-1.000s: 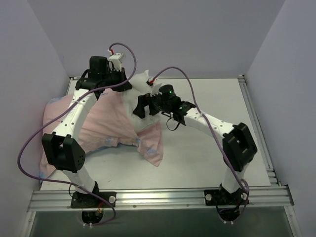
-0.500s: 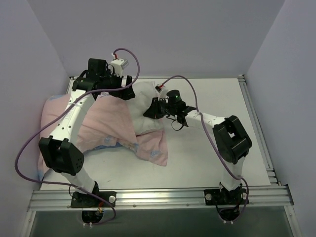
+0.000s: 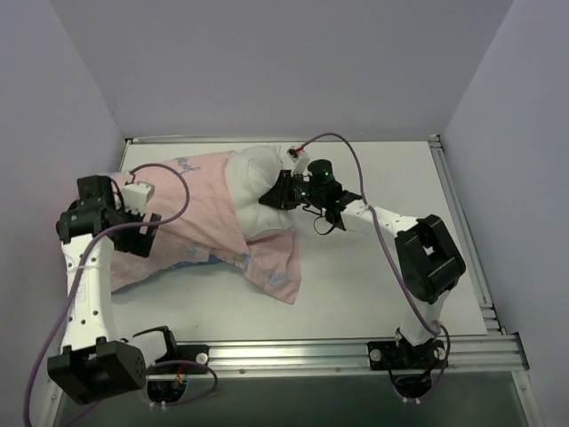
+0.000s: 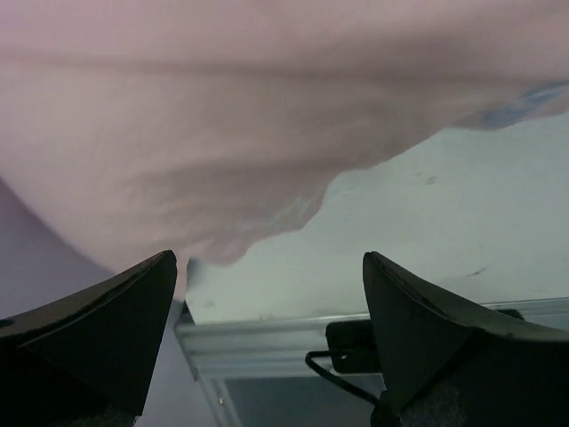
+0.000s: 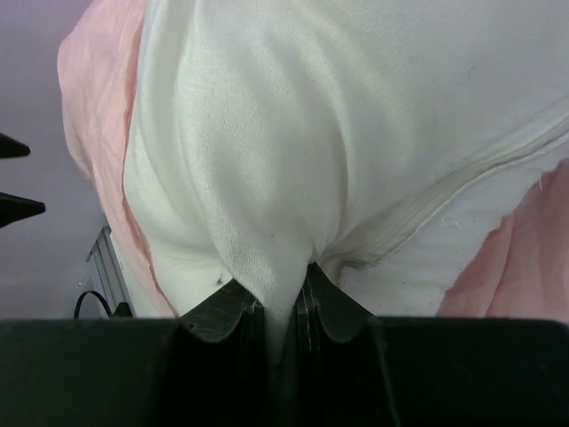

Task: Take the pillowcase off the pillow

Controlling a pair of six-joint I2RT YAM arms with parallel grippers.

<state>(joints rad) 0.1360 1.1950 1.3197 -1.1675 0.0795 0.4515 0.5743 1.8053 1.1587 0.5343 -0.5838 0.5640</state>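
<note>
The pillowcase [image 3: 191,213] lies pink side out across the left half of the overhead view, from the left wall to a loose flap below centre. A strip of blue print shows along its lower hem, too small to make out. The pillow [image 3: 258,182] pokes out of its open end at upper centre, white and plump, its left part still inside the fabric.

The right gripper [image 3: 283,189] is pinched tight on a fold of the pillow's white cover. The wrist view shows the cloth gathered between the closed fingertips.

The left gripper [image 3: 142,222] sits at the left edge, over the pink fabric, its jaws spread wide and holding nothing. In its own view the pillowcase hangs above the gap and the table [image 3: 382,285] shows below.

Purple cables [image 3: 351,160] loop over both arms, and an aluminium rail [image 3: 293,354] runs along the bottom.

A second ago the left arm reached to the upper centre, above the pillow's far end. It is now drawn back to the left. The right gripper then stood open just off the pillow. More white now shows.
</note>
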